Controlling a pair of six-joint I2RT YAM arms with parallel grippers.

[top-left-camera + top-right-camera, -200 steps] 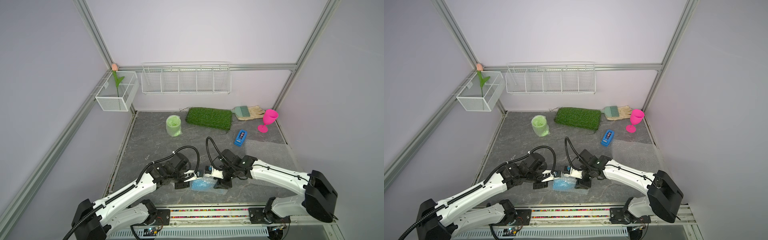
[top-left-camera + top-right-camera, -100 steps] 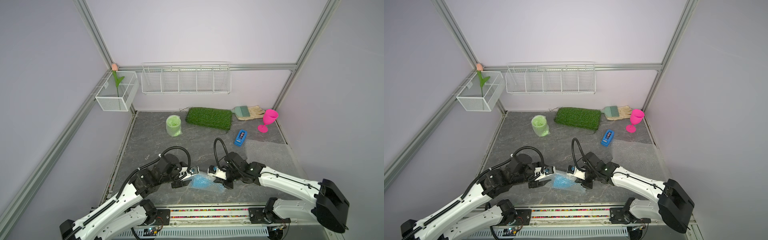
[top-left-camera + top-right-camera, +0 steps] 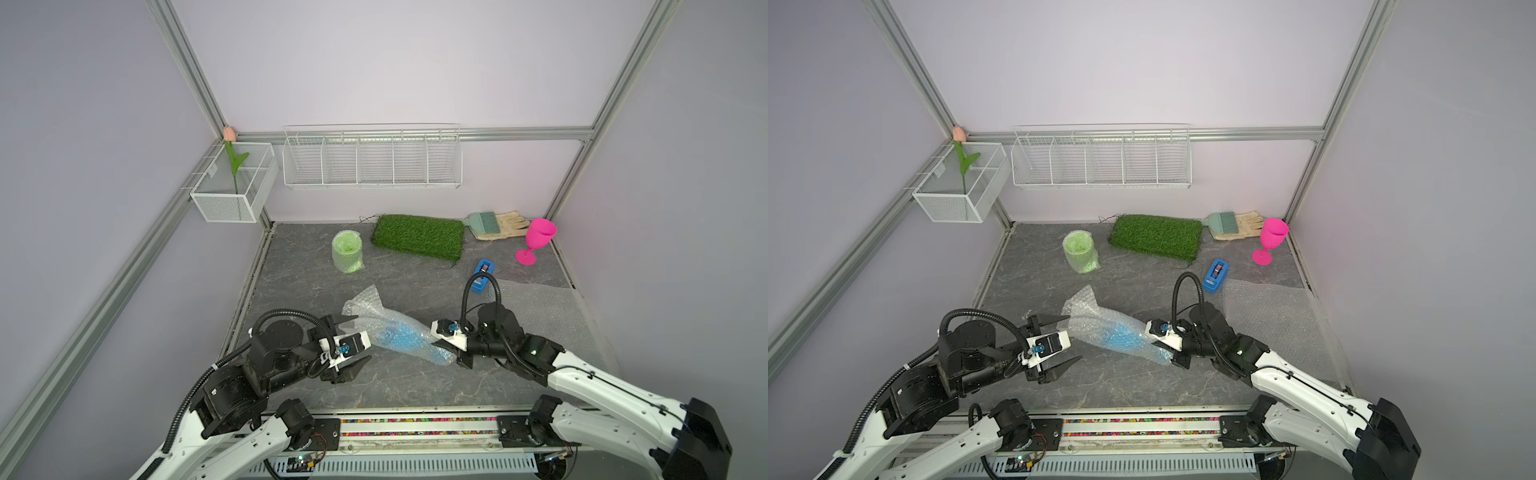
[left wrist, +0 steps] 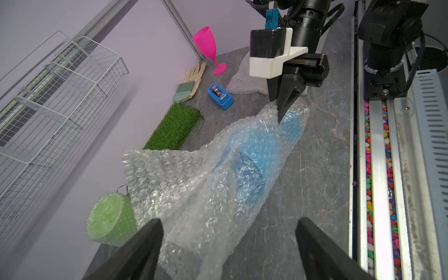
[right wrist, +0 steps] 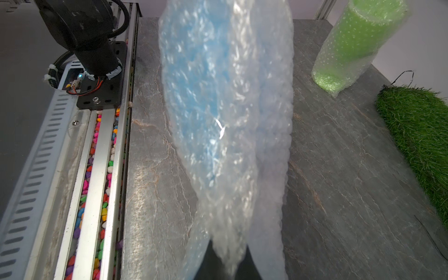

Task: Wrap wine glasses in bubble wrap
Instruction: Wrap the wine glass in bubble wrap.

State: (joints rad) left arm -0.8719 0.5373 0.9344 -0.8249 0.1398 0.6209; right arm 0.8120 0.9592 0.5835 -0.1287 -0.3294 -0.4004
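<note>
Bottom of the frame in both top views: the left tool [image 3: 362,337] is spread wide open with nothing in it. Its fingertips sit just short of the left end of the wrapped bundle.

The right tool [image 3: 446,351] is pinched shut on the bubble wrap [image 3: 368,305] at the bundle's right end. In the left wrist view you can see its black fingers [image 4: 287,97] nipping a gathered bit of the plastic.

Inside that wrap is the blue goblet [image 3: 399,334], held up on its side above the bench [image 3: 311,282] at lower centre, slanting from upper left to lower right. Which end is the foot I honestly can't tell, the bubbles blur it too much. The loose end of the wrap fans out toward the upper left.

Further back, a spare sheet [image 3: 544,309] lies flat at the right, with the blue tape dispenser [image 3: 482,276] just beside its upper left corner.

Then there's the green goblet [image 3: 347,251], already wrapped, standing left of the grass mat [image 3: 417,235]. The pink goblet [image 3: 538,239] stands bare and upright in the far right corner, next to a glove [image 3: 507,224] with a brush [image 3: 482,222] lying on it. There's a white wire shelf [image 3: 372,158] on the back wall.
</note>
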